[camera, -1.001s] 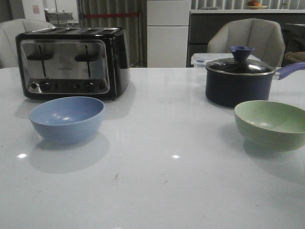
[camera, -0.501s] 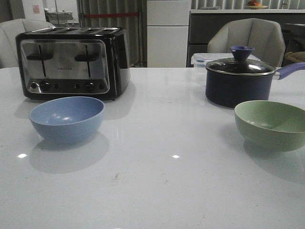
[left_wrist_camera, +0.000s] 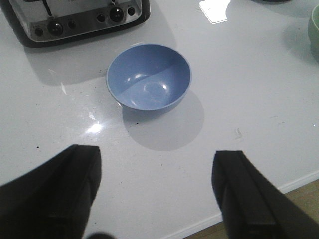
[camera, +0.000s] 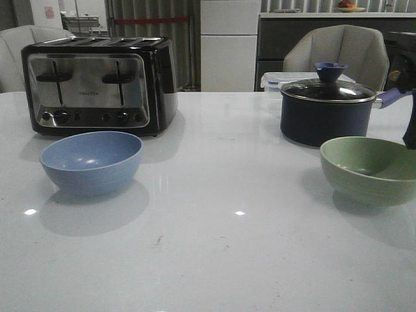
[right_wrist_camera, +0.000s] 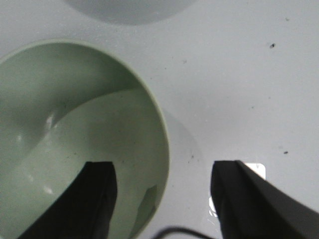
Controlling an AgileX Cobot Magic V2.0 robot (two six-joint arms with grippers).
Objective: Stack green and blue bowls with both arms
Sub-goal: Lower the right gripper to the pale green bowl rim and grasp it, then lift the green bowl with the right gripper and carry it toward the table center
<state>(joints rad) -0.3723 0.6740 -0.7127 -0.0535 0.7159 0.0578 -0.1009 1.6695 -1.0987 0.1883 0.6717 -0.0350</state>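
The dusty blue bowl [camera: 91, 161] stands upright on the white table at the left, in front of the toaster. The sage green bowl [camera: 370, 169] stands at the right, cut by the frame edge. My left gripper [left_wrist_camera: 157, 167] is open and empty, hovering above the table nearer its front edge than the blue bowl [left_wrist_camera: 148, 77]. My right gripper [right_wrist_camera: 162, 177] is open, low over the green bowl [right_wrist_camera: 75, 129], with one finger over its inside and the other outside its rim. A dark part of my right arm [camera: 410, 127] shows at the right edge.
A black and chrome toaster [camera: 97, 84] stands at the back left. A dark navy lidded pot [camera: 328, 110] stands behind the green bowl, with a clear box [camera: 273, 80] behind it. The table's front edge [left_wrist_camera: 299, 184] lies under my left gripper.
My right arm has come into the front view at the right edge, over the green bowl. Both bowls stay where they were.
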